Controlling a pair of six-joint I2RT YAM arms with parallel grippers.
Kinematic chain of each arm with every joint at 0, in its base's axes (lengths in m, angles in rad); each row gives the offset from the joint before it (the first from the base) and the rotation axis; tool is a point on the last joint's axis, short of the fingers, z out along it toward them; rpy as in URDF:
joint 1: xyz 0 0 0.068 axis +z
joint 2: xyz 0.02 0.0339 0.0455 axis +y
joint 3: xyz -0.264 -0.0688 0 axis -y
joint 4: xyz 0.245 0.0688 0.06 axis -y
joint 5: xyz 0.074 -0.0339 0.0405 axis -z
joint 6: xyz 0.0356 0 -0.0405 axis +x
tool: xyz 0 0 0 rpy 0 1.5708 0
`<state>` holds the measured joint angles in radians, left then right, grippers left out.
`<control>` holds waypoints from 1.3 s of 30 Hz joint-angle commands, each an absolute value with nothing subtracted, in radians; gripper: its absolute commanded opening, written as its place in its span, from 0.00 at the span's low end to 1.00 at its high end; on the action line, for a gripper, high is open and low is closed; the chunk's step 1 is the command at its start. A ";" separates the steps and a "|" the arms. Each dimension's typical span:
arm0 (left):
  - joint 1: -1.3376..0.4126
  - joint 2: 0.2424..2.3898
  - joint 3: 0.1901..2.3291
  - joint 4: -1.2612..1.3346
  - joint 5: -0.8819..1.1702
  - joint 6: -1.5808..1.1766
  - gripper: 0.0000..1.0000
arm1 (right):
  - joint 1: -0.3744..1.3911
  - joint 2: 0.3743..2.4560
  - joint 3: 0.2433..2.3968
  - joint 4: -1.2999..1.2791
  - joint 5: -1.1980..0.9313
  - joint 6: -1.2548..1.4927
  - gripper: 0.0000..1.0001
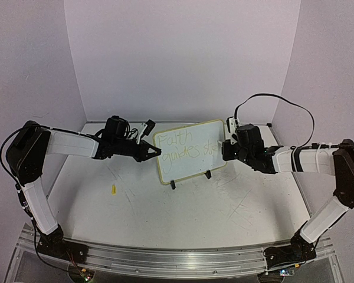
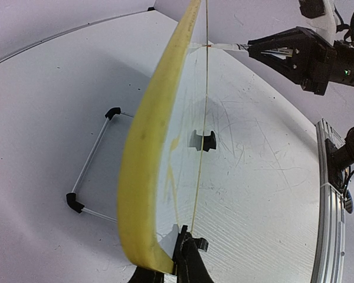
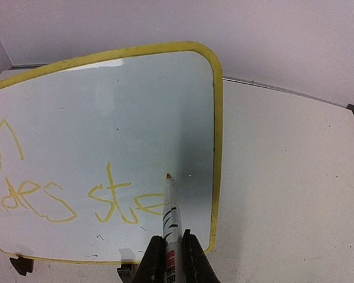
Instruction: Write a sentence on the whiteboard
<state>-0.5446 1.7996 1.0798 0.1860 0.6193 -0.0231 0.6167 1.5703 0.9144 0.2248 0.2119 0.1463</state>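
Observation:
The whiteboard [image 1: 189, 168] stands tilted on black clip feet at the table's middle back, with yellow writing that reads roughly "Faith guides ste". My left gripper [image 1: 152, 151] is shut on the board's left edge; in the left wrist view its fingers [image 2: 186, 262] pinch the yellow rim [image 2: 143, 147]. My right gripper [image 1: 227, 147] is shut on a white marker [image 3: 171, 218]. The marker's orange tip is at the board [image 3: 106, 106], just right of the last yellow letter and near the right rim. My right gripper [image 3: 171, 259] shows at the bottom of its wrist view.
A small yellow marker cap [image 1: 114, 189] lies on the table left of centre. The board's wire stand [image 2: 91, 159] rests behind it. A clip foot [image 1: 209, 174] sits under the board's front. Walls enclose the back and sides. A metal rail [image 1: 177, 259] runs along the near edge.

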 commanded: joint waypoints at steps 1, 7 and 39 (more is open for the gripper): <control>-0.518 1.802 1.082 0.108 0.391 0.086 0.00 | 0.615 1.588 0.948 0.249 0.222 0.142 0.00; -0.517 1.801 1.082 0.109 0.389 0.086 0.00 | 0.615 1.582 0.932 0.229 0.222 0.152 0.00; -0.517 1.802 1.086 0.107 0.396 0.084 0.00 | 0.598 1.521 0.914 0.237 0.153 0.175 0.00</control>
<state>-0.5446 1.7996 1.0809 0.1837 0.6201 -0.0231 0.6055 1.5085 0.8692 0.1988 0.1378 0.1880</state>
